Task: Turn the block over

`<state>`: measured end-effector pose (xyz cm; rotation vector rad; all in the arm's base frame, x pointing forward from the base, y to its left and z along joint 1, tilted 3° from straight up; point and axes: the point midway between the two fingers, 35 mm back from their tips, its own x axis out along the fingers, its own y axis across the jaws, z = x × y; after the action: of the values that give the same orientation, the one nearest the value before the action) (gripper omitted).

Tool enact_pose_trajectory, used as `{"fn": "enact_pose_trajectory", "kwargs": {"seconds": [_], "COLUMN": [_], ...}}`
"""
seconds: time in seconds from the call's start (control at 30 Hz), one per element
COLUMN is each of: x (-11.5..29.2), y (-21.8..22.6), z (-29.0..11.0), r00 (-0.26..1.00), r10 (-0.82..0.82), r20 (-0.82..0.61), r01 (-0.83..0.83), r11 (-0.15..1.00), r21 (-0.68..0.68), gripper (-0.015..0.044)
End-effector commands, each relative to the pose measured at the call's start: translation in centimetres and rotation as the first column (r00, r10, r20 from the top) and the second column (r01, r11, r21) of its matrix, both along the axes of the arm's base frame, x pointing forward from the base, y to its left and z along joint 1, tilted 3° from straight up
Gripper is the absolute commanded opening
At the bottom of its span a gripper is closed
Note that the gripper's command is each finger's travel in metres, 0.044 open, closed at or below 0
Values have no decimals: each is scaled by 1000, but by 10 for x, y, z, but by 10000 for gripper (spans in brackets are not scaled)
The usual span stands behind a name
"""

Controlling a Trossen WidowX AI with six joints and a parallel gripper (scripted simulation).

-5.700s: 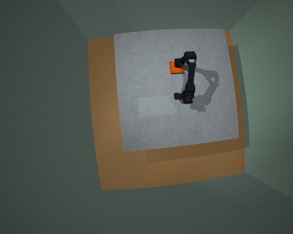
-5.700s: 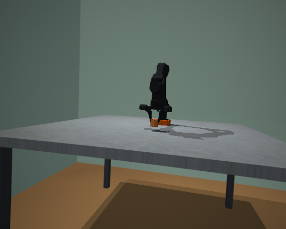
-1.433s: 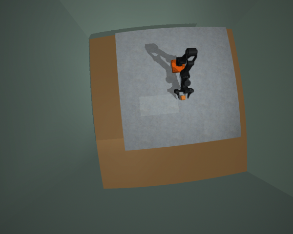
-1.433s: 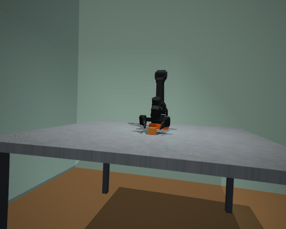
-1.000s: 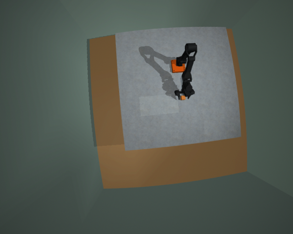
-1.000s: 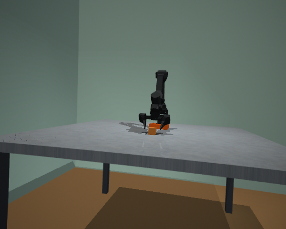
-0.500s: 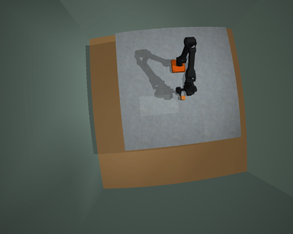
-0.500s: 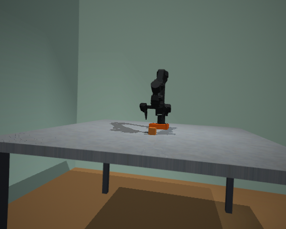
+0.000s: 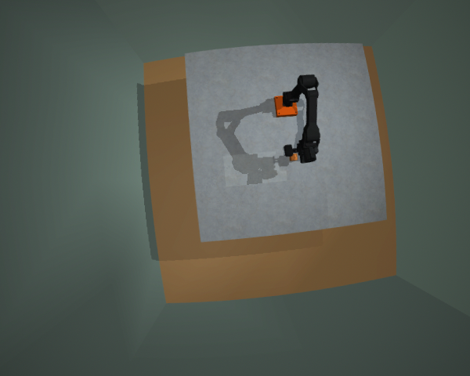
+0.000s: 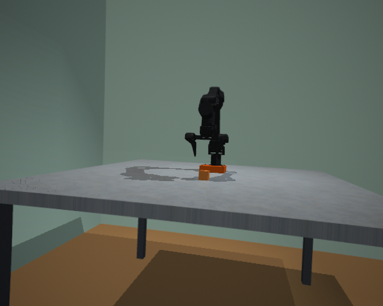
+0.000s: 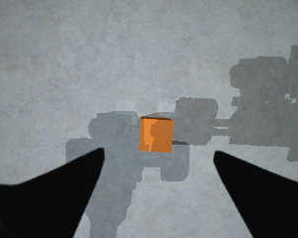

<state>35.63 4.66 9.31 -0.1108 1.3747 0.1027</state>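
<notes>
A small orange block (image 9: 294, 157) (image 10: 203, 174) (image 11: 156, 135) rests on the grey table (image 9: 267, 210) (image 10: 284, 204), close in front of the arm's base. In the wrist view its top face is plain orange with a shadow across it, and I see no mark on it. My gripper (image 9: 294, 152) (image 10: 206, 152) (image 11: 160, 155) is open wide and empty. It hangs well above the block and points straight down, with the block centred between the two black fingers.
The arm's orange base plate (image 9: 286, 109) (image 10: 214, 168) is fixed to the table just behind the block. A faint lighter rectangle (image 9: 231, 178) is marked on the table to the left, under the arm's shadow. The table's edges are far off.
</notes>
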Motion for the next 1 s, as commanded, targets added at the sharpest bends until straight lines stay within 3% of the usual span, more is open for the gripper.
{"fn": "enact_pose_trajectory", "kwargs": {"seconds": [0.0, 0.13, 0.27, 0.4, 0.97], "x": [7, 10, 8, 8, 8], "y": [0, 1, 1, 0, -1], "z": [5, 8, 6, -25, -54], "r00": [993, 979, 979, 979, 979], "r10": [-9, -12, -12, -12, -12], "r20": [-121, -202, -202, -202, -202], "r01": [6, 6, 6, 6, 6], "r11": [1000, 999, 999, 999, 999], "r21": [-19, -31, -31, -31, -31], "gripper": [440, 440, 440, 440, 440]}}
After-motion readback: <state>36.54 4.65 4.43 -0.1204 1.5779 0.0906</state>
